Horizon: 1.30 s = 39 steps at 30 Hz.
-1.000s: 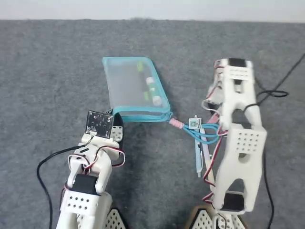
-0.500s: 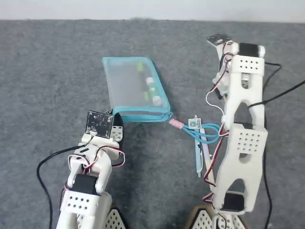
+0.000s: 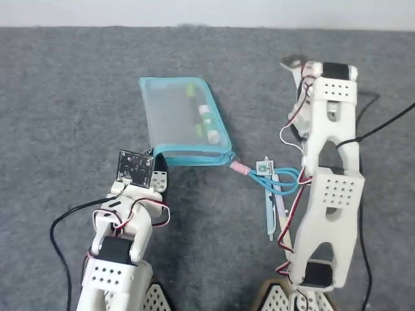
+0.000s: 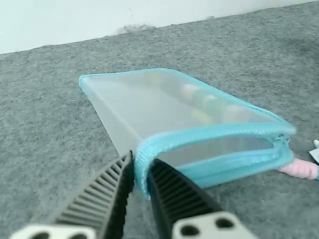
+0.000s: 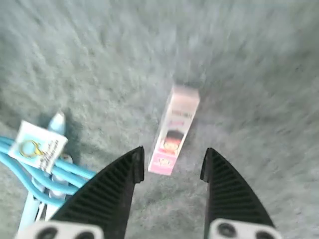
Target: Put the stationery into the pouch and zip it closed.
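Two teal zip bands run along the near edge of the pouch (image 3: 185, 123), and in the left wrist view they stand slightly apart, so the mouth gapes a little. The pouch (image 4: 174, 107) is a flat, frosted, see-through sleeve trimmed in teal. It lies on the grey carpet (image 3: 65, 97) ahead of the left arm. Through its wall show a few pale green and white shapes, too hazy to name. A pink pull (image 3: 240, 168) sticks out at the zip's end nearest the right arm.

The left gripper (image 4: 139, 179) has its ribbed black jaws pinched on the teal edge at the pouch's near corner.

The right gripper (image 5: 172, 164) hangs with its jaws part open above a small pink box (image 5: 175, 130) lying flat on the carpet, not touching it. Beside the right arm lie a blue pen (image 3: 268, 210), a looped blue cord (image 3: 285, 181) and a white tag (image 5: 42, 144).
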{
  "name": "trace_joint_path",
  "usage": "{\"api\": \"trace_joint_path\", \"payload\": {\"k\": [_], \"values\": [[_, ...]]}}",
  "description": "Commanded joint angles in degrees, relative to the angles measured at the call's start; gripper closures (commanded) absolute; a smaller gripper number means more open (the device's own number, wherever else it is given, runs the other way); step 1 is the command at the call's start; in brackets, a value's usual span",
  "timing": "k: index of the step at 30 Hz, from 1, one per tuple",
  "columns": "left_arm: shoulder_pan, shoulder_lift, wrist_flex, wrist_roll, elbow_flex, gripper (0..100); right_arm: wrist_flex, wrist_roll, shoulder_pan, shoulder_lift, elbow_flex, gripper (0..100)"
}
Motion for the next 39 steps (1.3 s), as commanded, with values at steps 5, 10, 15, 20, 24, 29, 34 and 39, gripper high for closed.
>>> {"api": "trace_joint_path", "payload": {"k": [5,10,15,20,24,29,34,39], "values": [[0.18,-1.05,-1.49,-0.79,-1.19,99,-2.77,0.53,2.77,-4.09,8.35,83.3],[0.26,-1.05,-2.73,-0.79,-1.01,99,-8.22,0.26,2.77,-11.82,17.93,83.1],[0.26,-0.97,-3.25,-0.79,-0.92,99,-22.99,0.18,2.95,-27.47,40.97,83.1],[0.26,-0.88,-3.34,-0.79,-0.92,99,-43.82,-2.11,0.75,-45.14,67.08,82.9],[0.26,-0.79,-3.16,-0.79,-0.92,99,-44.26,-4.31,0.22,-44.62,65.05,82.8],[-0.09,-0.79,-3.16,-0.79,-0.92,99,-40.57,-4.75,0.31,-33.54,53.80,78.6],[-0.18,-0.70,-3.08,-0.79,-0.84,99,-35.38,-4.75,0.48,-23.69,43.52,80.1],[-0.18,-0.79,-3.08,-0.79,-0.84,99,-34.33,-4.84,2.24,-20.70,41.76,82.2]]}}
